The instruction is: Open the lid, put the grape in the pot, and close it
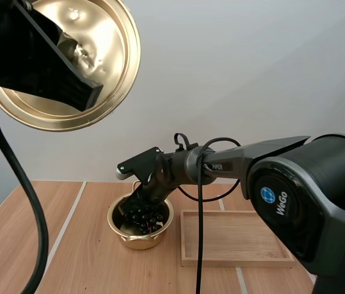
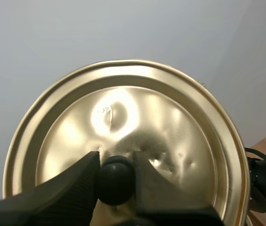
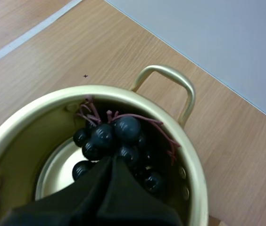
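Note:
My left gripper (image 2: 115,181) is shut on the black knob (image 2: 115,184) of the golden lid (image 2: 170,122) and holds it high in the air, tilted, far above the table (image 1: 74,52). The golden pot (image 1: 115,225) stands uncovered on the wooden table. My right gripper (image 1: 140,205) reaches down into it. Its fingers lie together, against the bunch of dark grapes (image 3: 119,134), which sits inside the pot (image 3: 192,165) near the far wall, below the handle (image 3: 170,77). The grapes' reddish stems show inside the rim.
A shallow wooden tray (image 1: 233,240) lies just right of the pot, under my right arm. Bare wooden table (image 1: 38,233) stretches to the left of the pot. A grey wall stands behind.

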You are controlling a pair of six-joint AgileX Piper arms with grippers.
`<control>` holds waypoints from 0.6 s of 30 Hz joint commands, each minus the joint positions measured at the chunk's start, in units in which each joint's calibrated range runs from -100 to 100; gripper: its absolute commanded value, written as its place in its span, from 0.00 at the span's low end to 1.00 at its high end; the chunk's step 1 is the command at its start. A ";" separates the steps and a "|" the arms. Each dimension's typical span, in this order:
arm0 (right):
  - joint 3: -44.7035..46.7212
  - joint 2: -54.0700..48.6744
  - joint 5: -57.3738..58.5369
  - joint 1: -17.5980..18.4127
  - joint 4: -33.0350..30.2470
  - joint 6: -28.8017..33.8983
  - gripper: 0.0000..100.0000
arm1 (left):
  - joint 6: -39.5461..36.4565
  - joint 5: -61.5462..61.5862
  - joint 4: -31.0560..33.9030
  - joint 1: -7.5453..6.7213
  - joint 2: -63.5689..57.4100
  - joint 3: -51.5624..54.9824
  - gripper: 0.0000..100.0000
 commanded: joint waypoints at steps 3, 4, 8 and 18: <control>1.76 -7.24 7.62 -0.12 0.29 0.11 0.00 | -0.48 -1.39 2.26 -0.14 -0.23 -0.52 0.00; 2.81 -9.23 7.62 -0.12 0.29 0.11 0.00 | -0.48 -1.39 2.39 -0.14 -0.23 -0.52 0.00; 7.12 -16.84 9.10 -0.12 -0.16 0.11 0.00 | -0.48 -1.39 2.66 -0.14 -0.23 -0.52 0.00; 16.49 -47.04 22.64 -4.65 -1.86 0.11 0.00 | -0.56 1.51 2.66 -0.14 5.20 -0.25 0.00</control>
